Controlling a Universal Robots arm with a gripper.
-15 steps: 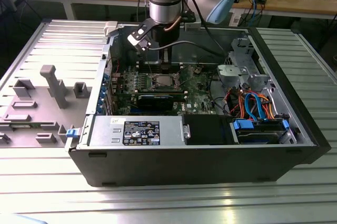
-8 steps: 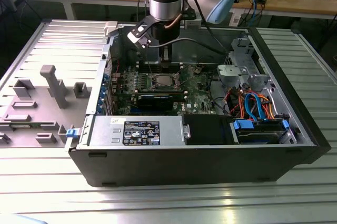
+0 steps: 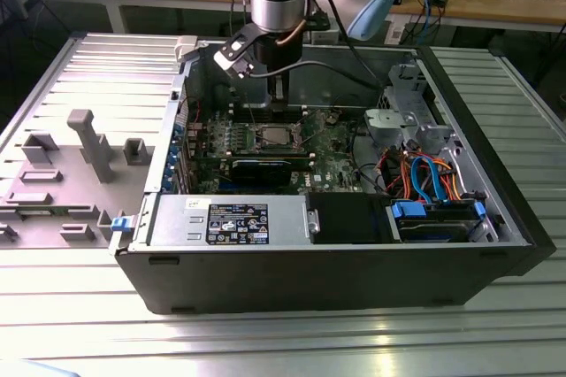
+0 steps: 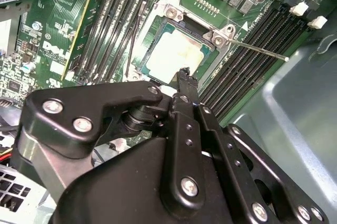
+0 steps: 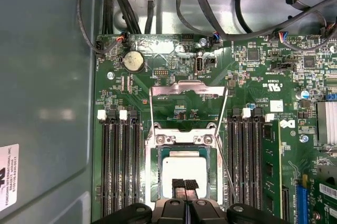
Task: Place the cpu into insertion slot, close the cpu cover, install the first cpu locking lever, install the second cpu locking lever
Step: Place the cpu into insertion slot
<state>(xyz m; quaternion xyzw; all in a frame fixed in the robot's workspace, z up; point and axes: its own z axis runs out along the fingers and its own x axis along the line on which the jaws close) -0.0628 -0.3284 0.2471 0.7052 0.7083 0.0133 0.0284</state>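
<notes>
Ribbed aluminium bench (image 3: 265,342) carries an open computer case (image 3: 495,191) lying on its side, with a wooden worktop and loose cables behind it. The arm reaches down into the case from above.

The gripper (image 5: 185,184) has its two black fingertips pressed together with nothing between them. In the second wrist view the gripper (image 4: 184,72) tip stands at one edge of the cpu (image 4: 174,56); whether it touches the metal I cannot tell. In the exterior view the gripper (image 3: 278,107) hangs just over the middle of the board.

The cpu (image 5: 181,171) lies flat in the insertion slot (image 5: 156,174), silver-grey top up. The cpu cover (image 5: 188,88) is swung open at the socket's hinged side, its window showing green board through it. Two thin locking levers (image 5: 151,111) stand unlatched, one low along the socket's side and one sticking up and outward.

Black memory slots (image 5: 121,166) flank the socket on both sides of the motherboard (image 5: 253,77), and a coin cell (image 5: 133,61) sits beyond the cover. Farther out, coloured cables (image 3: 424,173) bunch toward the exterior view's right, a power supply (image 3: 230,222) fills the near wall, and grey fixtures (image 3: 88,142) stand on the bench at the exterior view's left.
</notes>
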